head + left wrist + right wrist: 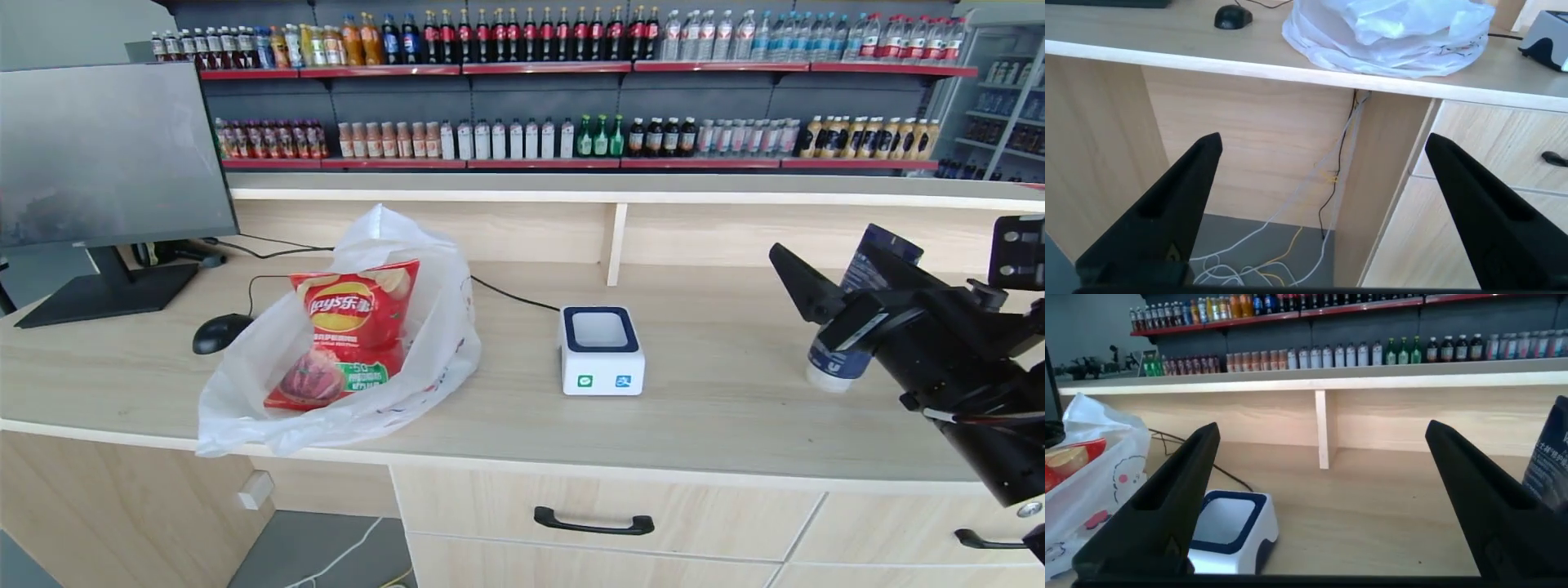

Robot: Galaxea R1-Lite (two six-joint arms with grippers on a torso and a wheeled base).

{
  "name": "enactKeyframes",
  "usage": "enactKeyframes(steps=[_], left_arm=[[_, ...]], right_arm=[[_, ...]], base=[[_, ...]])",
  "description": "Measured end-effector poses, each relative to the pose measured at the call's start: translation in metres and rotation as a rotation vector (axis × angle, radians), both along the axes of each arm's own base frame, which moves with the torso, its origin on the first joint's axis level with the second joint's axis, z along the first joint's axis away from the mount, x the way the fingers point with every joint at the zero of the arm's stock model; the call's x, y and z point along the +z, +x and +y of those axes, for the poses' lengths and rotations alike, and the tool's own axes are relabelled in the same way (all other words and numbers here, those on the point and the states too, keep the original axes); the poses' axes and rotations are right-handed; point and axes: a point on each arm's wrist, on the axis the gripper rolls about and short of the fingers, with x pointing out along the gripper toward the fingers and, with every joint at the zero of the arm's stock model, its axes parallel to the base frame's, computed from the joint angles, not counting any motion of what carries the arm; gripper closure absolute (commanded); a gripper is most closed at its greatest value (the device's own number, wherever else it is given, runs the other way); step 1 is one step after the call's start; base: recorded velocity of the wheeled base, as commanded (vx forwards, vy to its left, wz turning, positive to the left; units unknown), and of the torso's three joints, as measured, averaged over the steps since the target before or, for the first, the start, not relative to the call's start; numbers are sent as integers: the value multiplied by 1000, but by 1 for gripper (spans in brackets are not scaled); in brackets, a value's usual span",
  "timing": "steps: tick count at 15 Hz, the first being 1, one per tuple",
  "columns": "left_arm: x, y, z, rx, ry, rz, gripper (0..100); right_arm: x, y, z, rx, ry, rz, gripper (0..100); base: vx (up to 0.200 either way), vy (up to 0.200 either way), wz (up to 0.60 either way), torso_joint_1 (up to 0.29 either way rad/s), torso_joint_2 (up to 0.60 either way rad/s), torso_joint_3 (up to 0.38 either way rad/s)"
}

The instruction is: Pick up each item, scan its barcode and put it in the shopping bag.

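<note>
A white plastic shopping bag (pixel 424 327) lies open on the wooden counter with a red chips bag (pixel 355 339) inside it. The white barcode scanner (pixel 602 349) sits mid-counter. A dark blue squeeze tube (pixel 849 327) stands at the right, partly hidden behind my right gripper (pixel 820 245). That gripper is open and holds nothing. In the right wrist view the right gripper (pixel 1323 433) faces the back ledge, with the scanner (pixel 1229 531) and bag (pixel 1090 482) to one side and the tube (pixel 1552 457) past the other finger. My left gripper (pixel 1323 143) is open in front of the counter, a little above the height of its top.
A monitor (pixel 106 155) and a black mouse (pixel 220 331) with cables occupy the counter's left end. A raised back ledge with an upright divider (pixel 616 241) bounds the far side. Drawers with black handles (pixel 593 521) sit under the counter. Bottle shelves stand behind.
</note>
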Motion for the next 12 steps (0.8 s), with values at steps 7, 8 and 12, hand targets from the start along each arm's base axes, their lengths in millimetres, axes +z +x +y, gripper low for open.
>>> enactKeyframes(steps=[7, 8, 12], left_arm=[[0, 0, 0, 0, -1, -1, 0], [0, 0, 0, 0, 0, -1, 0], [0, 0, 0, -1, 0, -2, 0]], right_arm=[[5, -1, -1, -3, 1, -22, 0], [5, -1, -1, -3, 0, -20, 0], [-10, -4, -2, -5, -15, 45, 0]], base=[[0, -143, 0, 0, 1, 2], [0, 0, 0, 0, 0, 0], [0, 0, 0, 0, 0, 0]])
